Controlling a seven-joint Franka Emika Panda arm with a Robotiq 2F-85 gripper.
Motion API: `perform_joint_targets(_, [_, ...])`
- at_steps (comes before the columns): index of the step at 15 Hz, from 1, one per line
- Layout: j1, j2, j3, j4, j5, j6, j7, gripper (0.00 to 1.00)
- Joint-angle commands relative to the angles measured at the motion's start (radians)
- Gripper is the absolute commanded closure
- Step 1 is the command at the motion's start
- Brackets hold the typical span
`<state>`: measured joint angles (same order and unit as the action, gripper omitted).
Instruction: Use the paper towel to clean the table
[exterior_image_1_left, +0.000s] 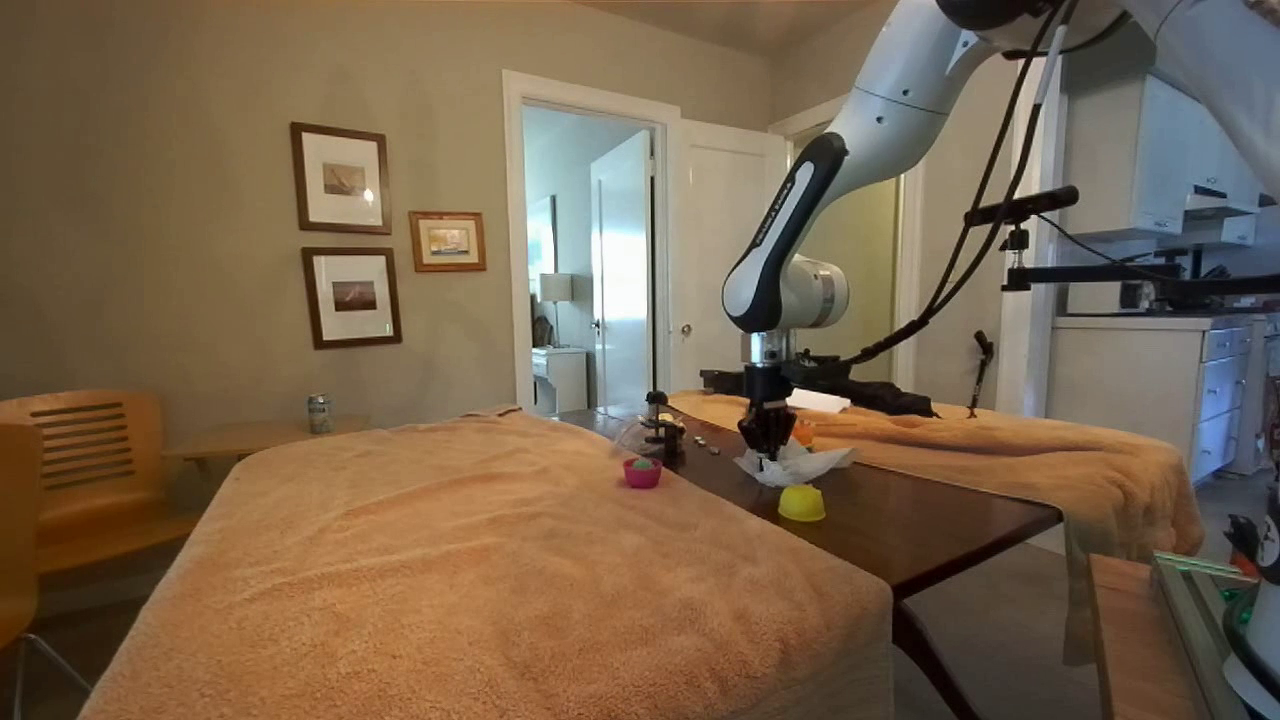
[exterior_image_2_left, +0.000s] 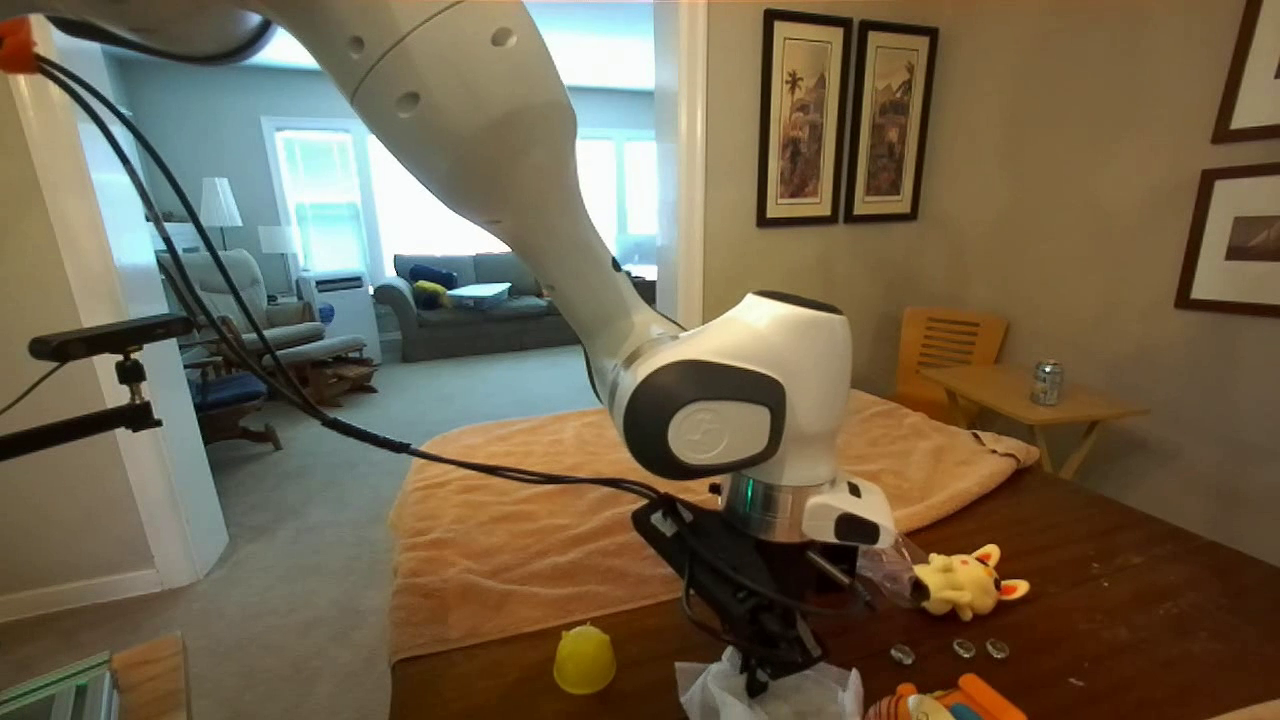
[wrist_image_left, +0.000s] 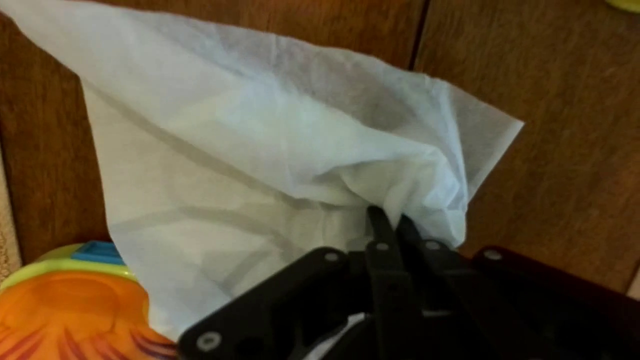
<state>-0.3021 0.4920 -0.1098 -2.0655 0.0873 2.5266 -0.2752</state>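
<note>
A dark wooden counter (exterior_image_1_left: 940, 518) stretches right of centre in an exterior view. From upper left to centre of the wrist view, the paper towel (wrist_image_left: 240, 165) lies on it, clamped between the fingers (wrist_image_left: 382, 232); picking up looks done, but how much wiping remains I cannot tell.

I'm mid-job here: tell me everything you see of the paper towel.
The paper towel is a thin white sheet, partly see-through, creased and rumpled. The gripper pinches a bunched fold toward one side; the rest spreads loosely over the dark brown table. It lies right beside an orange object; whether they touch is unclear.
</note>
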Motion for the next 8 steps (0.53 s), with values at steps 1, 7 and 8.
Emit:
perform_joint_targets(1, [0.02, 0.003, -0.014, -0.005, -0.031, 0.01, 0.032, 1.0])
perform_joint_targets(7, [0.035, 0.009, -0.007, -0.009, -0.047, 0.017, 0.022, 1.0])
perform_joint_targets(8, [0.041, 0.013, -0.004, -0.007, -0.053, 0.024, 0.02, 1.0])
